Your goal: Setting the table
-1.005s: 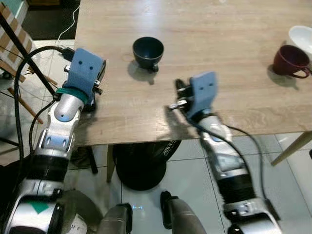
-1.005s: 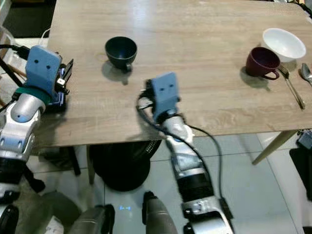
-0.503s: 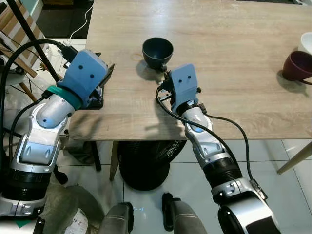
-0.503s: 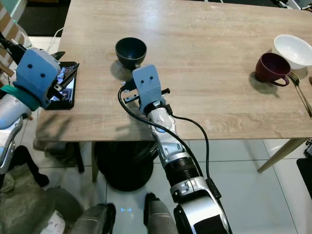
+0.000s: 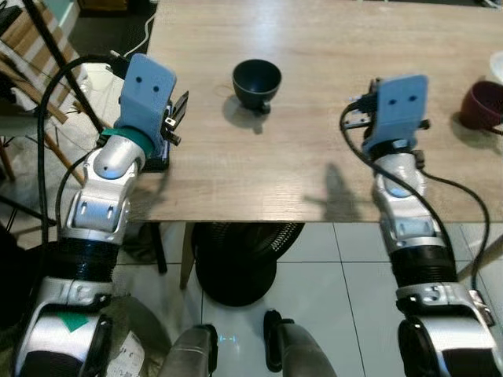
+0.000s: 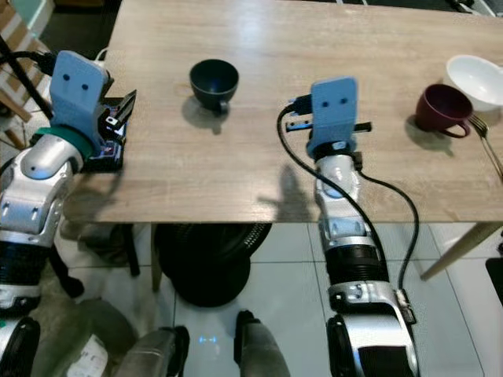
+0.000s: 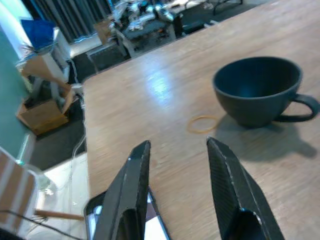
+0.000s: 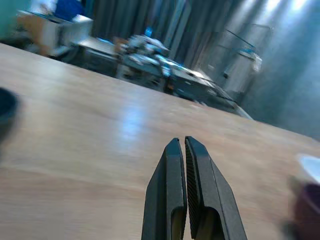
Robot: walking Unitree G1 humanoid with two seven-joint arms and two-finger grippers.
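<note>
Left gripper (image 7: 177,187) spread open and empty, raised over the near left corner of the bench (image 5: 330,94), above a dark phone (image 6: 102,157) lying flat at the bench's left edge; fingers (image 7: 227,195) aimed toward the dark cup (image 5: 257,81), well short of it. Right gripper (image 8: 183,190) closed with its two fingers pressed together, holding nothing, raised above bare wood near the bench's front edge, between the dark cup and the maroon cup (image 6: 442,107), apart from both. Dark cup upright on the bench, left of middle and toward the far side of both arms, handle turned toward the robot; just beside it in the left wrist view, a thin rubber band (image 7: 202,124) flat on the wood, not touching the cup. Maroon cup upright near the bench's right edge, handle toward the right. White bowl (image 6: 478,76) just behind the maroon cup, at the right edge, seemingly touching or nearly so. Fork (image 6: 486,141) lying on the wood just right of the maroon cup, tines pointing away from the robot. Under the bench, a black round fan (image 5: 236,259) on a tiled floor (image 6: 267,283). Off the left side, a wooden chair (image 5: 31,63) and black cables.
</note>
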